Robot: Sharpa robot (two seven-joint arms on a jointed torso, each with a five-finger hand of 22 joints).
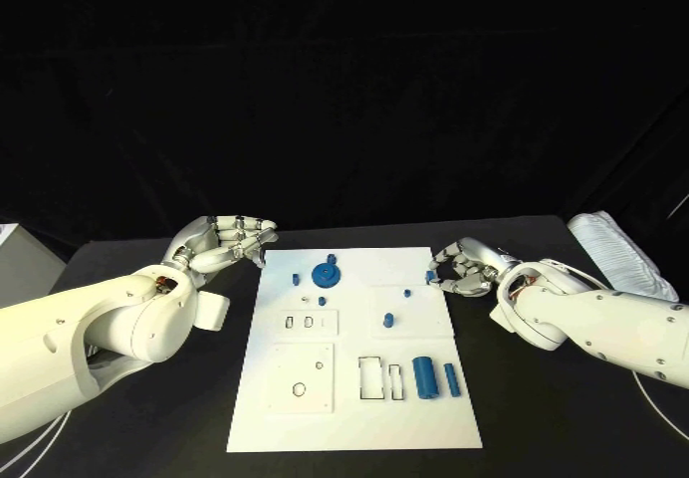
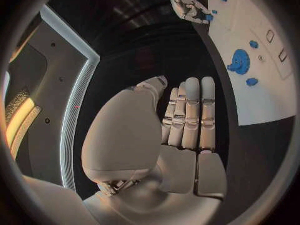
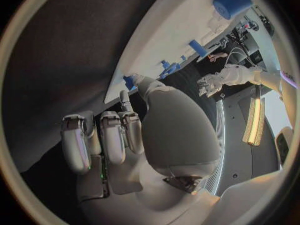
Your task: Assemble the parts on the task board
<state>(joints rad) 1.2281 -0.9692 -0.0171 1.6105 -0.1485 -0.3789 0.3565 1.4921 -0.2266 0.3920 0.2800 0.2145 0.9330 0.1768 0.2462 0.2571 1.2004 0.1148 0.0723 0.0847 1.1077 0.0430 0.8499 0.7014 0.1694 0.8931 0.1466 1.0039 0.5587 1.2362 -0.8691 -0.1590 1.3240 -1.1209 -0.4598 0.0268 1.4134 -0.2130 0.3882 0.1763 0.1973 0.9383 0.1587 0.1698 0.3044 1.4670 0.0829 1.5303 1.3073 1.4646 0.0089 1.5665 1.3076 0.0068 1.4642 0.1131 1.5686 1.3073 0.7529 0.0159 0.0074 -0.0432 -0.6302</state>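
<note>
We see the task board (image 1: 359,398) mid-table, long side running away from us. L hand (image 1: 227,243) hovers off the board's far-left corner, fingers together and partly bent, holding nothing. R hand (image 1: 462,267) sits at the board's right edge, fingers curled in; a small blue part (image 1: 431,275) is at its fingertips, but we can't tell if it's pinched or just touched. On the board: blue gear (image 1: 326,273) far-left, small peg (image 1: 387,320) centre, two blue cylinders (image 1: 426,377) near-right beside the slots.
</note>
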